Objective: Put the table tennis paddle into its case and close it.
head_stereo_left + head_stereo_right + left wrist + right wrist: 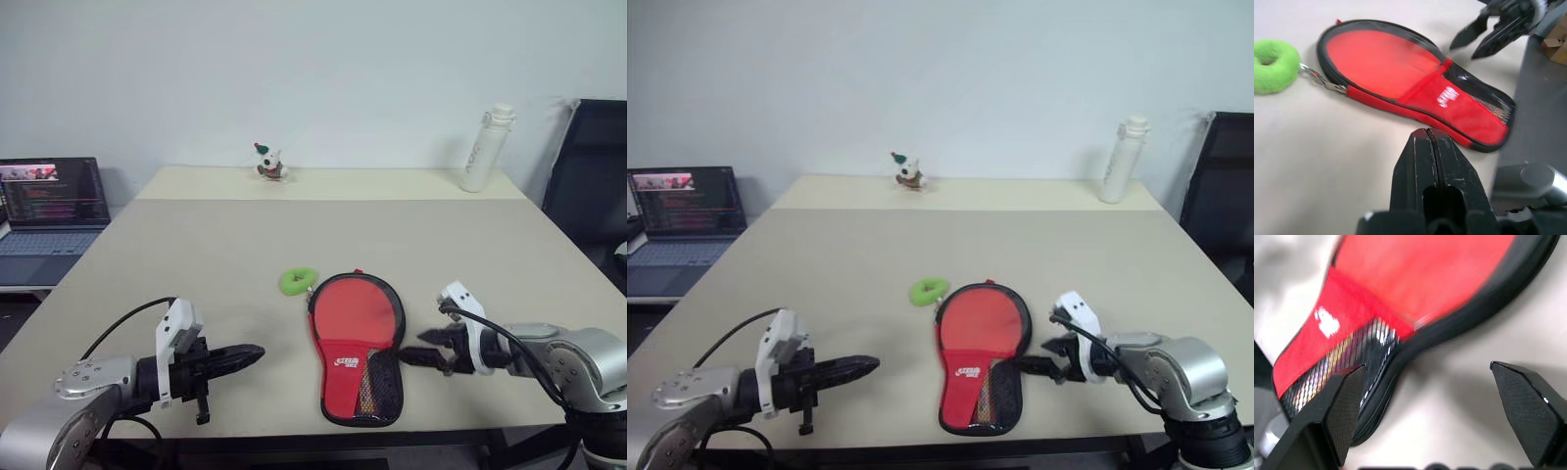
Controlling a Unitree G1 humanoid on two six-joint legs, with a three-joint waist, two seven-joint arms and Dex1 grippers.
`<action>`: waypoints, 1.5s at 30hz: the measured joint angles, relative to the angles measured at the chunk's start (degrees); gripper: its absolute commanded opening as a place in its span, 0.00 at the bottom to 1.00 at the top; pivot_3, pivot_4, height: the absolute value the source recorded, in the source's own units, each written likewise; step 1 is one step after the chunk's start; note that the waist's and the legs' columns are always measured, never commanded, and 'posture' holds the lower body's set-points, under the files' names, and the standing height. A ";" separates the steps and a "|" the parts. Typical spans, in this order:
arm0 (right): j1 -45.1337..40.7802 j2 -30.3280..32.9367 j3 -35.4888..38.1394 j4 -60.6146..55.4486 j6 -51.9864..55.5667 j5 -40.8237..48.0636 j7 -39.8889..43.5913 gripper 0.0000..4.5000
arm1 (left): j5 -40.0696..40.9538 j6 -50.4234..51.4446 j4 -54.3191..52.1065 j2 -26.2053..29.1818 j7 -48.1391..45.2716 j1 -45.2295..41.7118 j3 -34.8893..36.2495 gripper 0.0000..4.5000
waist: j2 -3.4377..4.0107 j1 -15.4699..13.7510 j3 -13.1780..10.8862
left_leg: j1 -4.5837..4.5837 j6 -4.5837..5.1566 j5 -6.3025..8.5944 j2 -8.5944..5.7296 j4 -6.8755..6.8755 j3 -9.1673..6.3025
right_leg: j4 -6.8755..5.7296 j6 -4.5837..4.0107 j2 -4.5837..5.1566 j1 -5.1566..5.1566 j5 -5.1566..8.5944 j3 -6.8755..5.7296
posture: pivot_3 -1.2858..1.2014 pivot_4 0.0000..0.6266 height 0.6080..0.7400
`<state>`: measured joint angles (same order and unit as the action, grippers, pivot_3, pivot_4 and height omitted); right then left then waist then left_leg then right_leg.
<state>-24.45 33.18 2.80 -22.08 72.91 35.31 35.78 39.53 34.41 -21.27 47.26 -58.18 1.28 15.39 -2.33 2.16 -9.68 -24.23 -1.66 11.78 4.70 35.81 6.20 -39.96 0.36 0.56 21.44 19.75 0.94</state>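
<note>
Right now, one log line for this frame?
case: flat on table, red side up, looks closed | ring: beside it | left hand: shut, empty | right hand: open, empty, beside case

One case (355, 345), one bottle (486, 148), one laptop (49, 208).

Left gripper (250, 354) pinched tight (fingers pressed together), pointing right. Right gripper (416, 358) spread wide, pointing left, both arms low and level.

White logo on the case (356, 347); lettering unreadable.
</note>
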 measured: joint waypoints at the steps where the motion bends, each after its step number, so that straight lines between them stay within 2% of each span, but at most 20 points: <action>1: -1.10 -1.00 -0.53 0.40 -3.03 -0.44 0.25 0.99 | -0.15 0.17 0.56 0.00 0.28 -0.89 -0.01 0.00 | 0.02 0.32 -0.01 | 0.00 -0.01 0.00 0.00 0.00 0.00 | -0.01 0.00 -0.02 0.00 0.00 0.03 | 0.52 0.24 1.00; 4: -5.83 -4.68 -3.31 3.55 -11.50 -3.24 0.26 0.99 | -0.84 0.81 2.16 0.02 1.84 -2.64 -0.39 0.00 | 0.03 0.78 -0.03 | 0.00 -0.01 0.00 -0.01 0.01 0.03 | 0.00 -0.02 -0.02 0.01 -0.02 0.05 | 0.52 0.24 1.00; 7: -9.84 -9.32 -7.93 7.98 -18.75 -7.21 -0.15 1.00 | -2.06 1.60 4.42 -0.32 3.66 -5.46 -1.98 0.14 | 0.03 0.74 -0.03 | -0.03 -0.03 -0.01 0.01 0.02 0.03 | 0.00 -0.06 -0.01 0.02 -0.03 0.01 | 0.52 0.24 1.00; 12: -10.57 -13.59 -14.41 13.30 -25.37 -11.78 -0.39 1.00 | -7.46 -0.04 9.95 -3.38 8.54 -12.61 -5.33 0.54 | 0.02 -0.30 -0.04 | -0.20 -0.11 -0.06 -0.01 0.14 0.06 | 0.04 -0.06 0.04 0.11 -0.04 -0.02 | 0.52 0.24 1.00; 17: -9.62 -14.82 -15.63 14.16 -27.78 -13.56 -0.34 1.00 | -11.23 -0.29 15.47 -8.08 11.53 -20.46 -9.83 0.94 | 0.00 -0.63 -0.03 | -0.27 -0.13 -0.08 -0.02 0.20 0.04 | -0.02 -0.06 0.06 0.14 -0.05 -0.08 | 0.52 0.24 1.00; 18: -9.34 -14.75 -15.90 14.56 -28.31 -13.99 -0.30 1.00 | -12.13 -0.79 16.91 -8.75 11.88 -21.95 -10.82 0.99 | 0.00 -0.58 -0.03 | -0.26 -0.14 -0.09 -0.01 0.20 0.03 | -0.02 -0.06 0.06 0.13 -0.05 -0.08 | 0.52 0.24 1.00; 23: -7.40 -14.24 -19.70 17.45 -31.30 -18.17 0.38 1.00 | -17.08 -3.75 27.29 -12.27 13.79 -30.56 -13.54 0.99 | 0.00 -0.34 -0.03 | -0.27 -0.19 -0.12 -0.01 0.20 0.08 | -0.06 -0.06 0.02 0.21 -0.05 -0.01 | 0.52 0.24 1.00; 29: -7.21 -14.65 -20.90 20.25 -33.20 -22.24 -0.44 1.00 | -21.57 -4.62 40.88 -16.32 13.74 -38.95 -16.57 0.99 | 0.00 -0.34 -0.03 | -0.31 -0.23 -0.14 -0.01 0.23 0.11 | -0.06 -0.06 0.02 0.28 -0.05 0.00 | 0.52 0.24 1.00; 37: -6.96 -16.26 -20.97 20.31 -33.37 -23.57 -0.92 1.00 | -25.79 -6.37 57.14 -19.69 11.28 -46.70 -19.00 0.99 | 0.00 -0.41 -0.03 | -0.35 -0.25 -0.15 -0.01 0.28 0.12 | -0.09 -0.06 0.02 0.30 -0.05 -0.03 | 0.52 0.24 1.00; 41: -6.90 -16.65 -20.97 20.34 -33.36 -24.57 -1.14 1.00 | -27.25 -8.11 61.52 -20.82 9.85 -49.33 -19.45 0.99 | 0.00 -0.53 -0.02 | -0.34 -0.25 -0.16 -0.01 0.33 0.10 | -0.16 -0.06 0.02 0.28 -0.05 -0.05 | 0.52 0.24 1.00; 44: -6.80 -16.90 -20.96 20.36 -33.32 -25.04 -1.35 1.00 | -27.86 -9.04 62.41 -21.29 9.81 -49.45 -19.46 0.89 | -0.01 -0.60 -0.01 | -0.34 -0.25 -0.16 -0.03 0.39 0.08 | -0.19 -0.06 0.04 0.24 -0.05 -0.08 | 0.52 0.24 1.00; 45: -6.80 -17.23 -20.91 20.43 -33.21 -25.09 -1.81 1.00 | -28.29 -9.34 62.51 -21.73 9.82 -49.45 -19.42 0.81 | -0.01 -0.60 -0.01 | -0.33 -0.25 -0.16 -0.03 0.40 0.08 | -0.20 -0.06 0.04 0.23 -0.05 -0.08 | 0.52 0.24 1.00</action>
<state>-31.25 15.95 -18.11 -1.65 39.70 10.22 33.97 11.24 25.07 41.24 25.54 -48.36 -48.17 -4.03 -2.34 1.56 -9.69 -24.57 -1.91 11.62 4.68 36.21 6.27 -40.15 0.30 0.61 21.67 19.70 0.86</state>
